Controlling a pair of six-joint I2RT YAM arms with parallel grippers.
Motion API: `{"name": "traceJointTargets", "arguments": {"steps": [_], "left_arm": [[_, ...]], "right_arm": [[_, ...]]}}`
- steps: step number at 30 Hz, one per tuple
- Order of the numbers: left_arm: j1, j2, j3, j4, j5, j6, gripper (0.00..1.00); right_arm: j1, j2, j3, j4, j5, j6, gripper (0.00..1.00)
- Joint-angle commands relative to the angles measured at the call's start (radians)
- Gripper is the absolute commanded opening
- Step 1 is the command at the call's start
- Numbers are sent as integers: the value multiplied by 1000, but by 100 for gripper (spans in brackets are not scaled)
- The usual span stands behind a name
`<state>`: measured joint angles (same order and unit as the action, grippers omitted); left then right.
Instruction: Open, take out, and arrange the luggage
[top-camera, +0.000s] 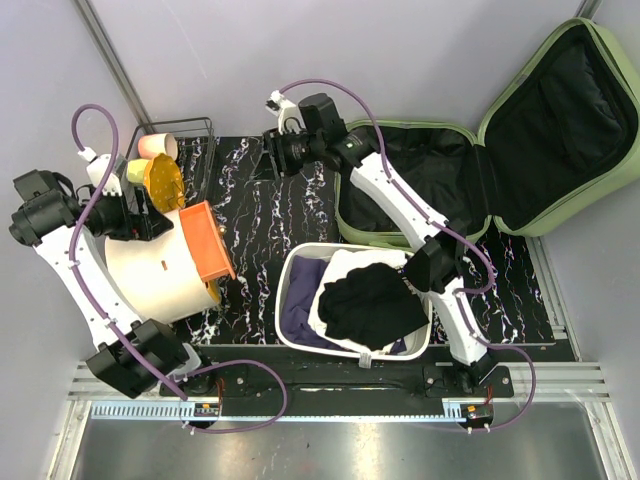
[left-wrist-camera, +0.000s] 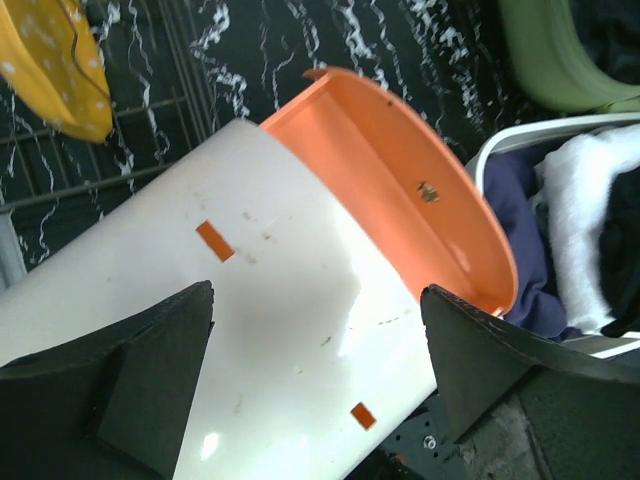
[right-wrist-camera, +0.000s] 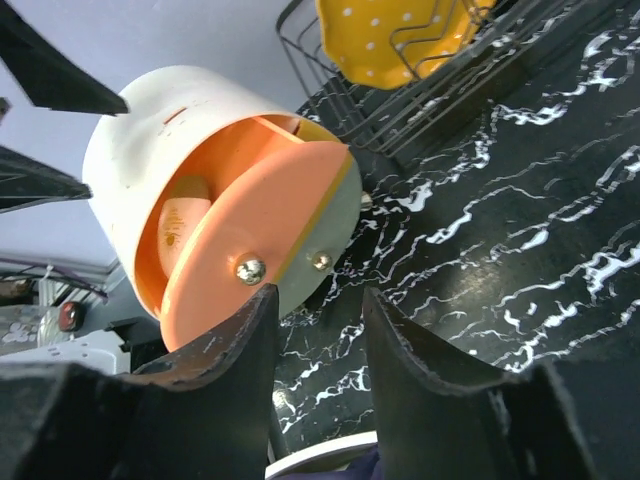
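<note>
**Two arms beside an opened suitcase**

The left arm bends over a white drum (top-camera: 150, 275) lying on its side, the left end effector (left-wrist-camera: 315, 310) spread wide over it. The right arm stretches forward and leftward, the right end effector (right-wrist-camera: 320, 300) parted and gripping nothing. The olive-green luggage (top-camera: 560, 130) lies open at the bench's (top-camera: 250, 220) far right.

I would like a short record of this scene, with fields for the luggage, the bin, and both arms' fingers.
luggage: open, lid laid back to the right, black lining showing
white bin: nearer the arms, holding black, white and navy clothes
left fingers: open, over white drum with orange lid
right fingers: open, empty, above black mat
</note>
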<state>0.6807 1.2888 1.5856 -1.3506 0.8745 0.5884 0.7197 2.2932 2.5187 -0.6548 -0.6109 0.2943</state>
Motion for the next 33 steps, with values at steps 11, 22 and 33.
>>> {"name": "traceJointTargets", "arguments": {"steps": [11, 22, 33], "left_arm": [[3, -17, -143, -190, -196, 93, 86], [0, -2, -234, -150, -213, 105, 74], [-30, 23, -226, -136, -213, 77, 68]], "right_arm": [[113, 104, 14, 122, -196, 8, 41], [170, 144, 34, 201, -191, 29, 38], [215, 192, 55, 348, -211, 127, 22]]}}
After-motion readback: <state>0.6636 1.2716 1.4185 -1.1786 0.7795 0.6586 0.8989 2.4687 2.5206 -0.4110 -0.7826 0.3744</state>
